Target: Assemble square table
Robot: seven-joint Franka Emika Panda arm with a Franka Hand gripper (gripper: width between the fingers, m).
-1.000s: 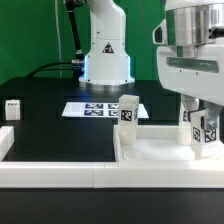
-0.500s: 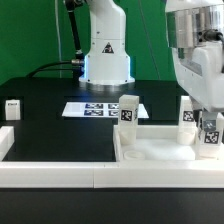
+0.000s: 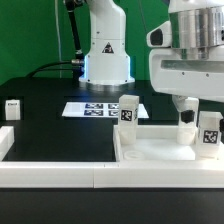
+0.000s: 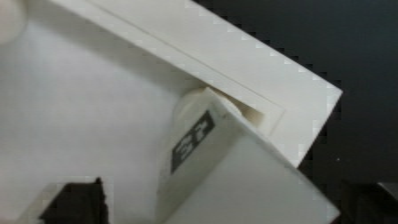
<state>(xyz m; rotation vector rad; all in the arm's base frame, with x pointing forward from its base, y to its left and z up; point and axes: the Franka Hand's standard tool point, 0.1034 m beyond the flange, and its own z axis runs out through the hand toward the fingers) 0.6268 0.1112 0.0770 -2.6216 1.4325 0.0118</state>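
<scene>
Gripper [image 4: 231, 205] jaws spread wide over upright leg [image 3: 209, 132] at tabletop [image 3: 160, 152] corner. Second leg [image 3: 128, 110] and marker board [image 3: 95, 108] nearby. Fingertips cropped in wrist view.

Large flat sq. white plastic table panel [image 3: 160, 152]: plain white, no pattern; short white plastic leg [image 3: 128, 112]: black-and-white sq. tag on its face; 2nd leg [image 3: 210, 136]: same tag; thin flat marker board [image 3: 100, 109]: white w/ black-and-white tags; worktop [image 3: 50, 135]: matt black; long low border rail [image 3: 50, 173]: white; robot arm [image 3: 195, 70]: white & pale grey; backdrop [image 3: 30, 40]: dark green.
</scene>
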